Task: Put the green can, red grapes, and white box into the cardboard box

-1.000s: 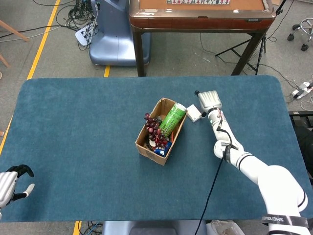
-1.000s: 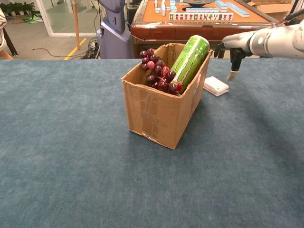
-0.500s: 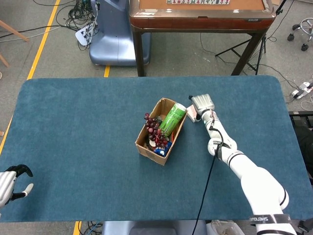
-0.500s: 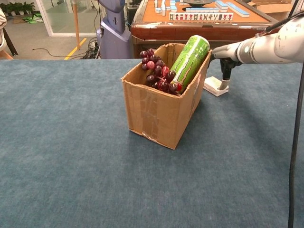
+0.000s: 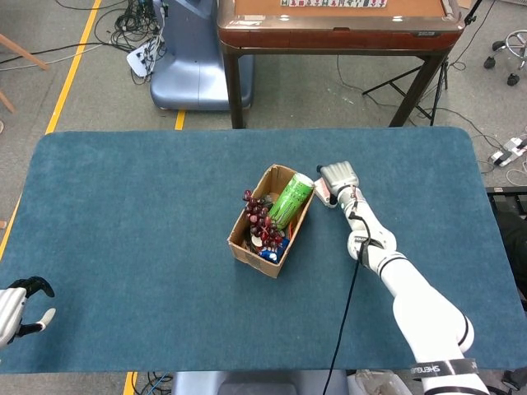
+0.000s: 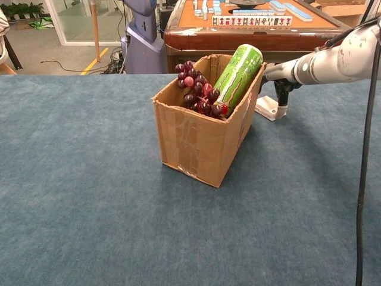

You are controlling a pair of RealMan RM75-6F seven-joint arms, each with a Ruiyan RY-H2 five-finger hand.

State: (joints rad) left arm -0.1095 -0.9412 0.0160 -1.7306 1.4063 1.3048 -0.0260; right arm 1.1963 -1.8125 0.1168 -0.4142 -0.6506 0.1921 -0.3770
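Observation:
The cardboard box [image 5: 247, 243] [image 6: 196, 143] stands mid-table. Inside it the green can [image 5: 290, 200] [image 6: 238, 72] leans against the right wall, and the red grapes [image 5: 257, 216] [image 6: 199, 94] lie beside it. The white box [image 5: 324, 192] [image 6: 265, 107] sits on the cloth just right of the cardboard box. My right hand [image 5: 339, 177] [image 6: 280, 89] is over it, fingers down on its right end; I cannot see whether they grip it. My left hand [image 5: 18, 306] hangs at the table's near left corner, fingers apart, holding nothing.
Blue cloth covers the table [image 5: 132, 214]. A brown mahjong table [image 5: 338, 29] [image 6: 250, 27] stands behind the far edge, with a grey-blue machine base [image 5: 193, 66] to its left. A black cable [image 6: 364, 179] hangs along my right arm.
My right hand has moved left and down from beside the white box onto it. The white box has not moved. The left hand barely moved.

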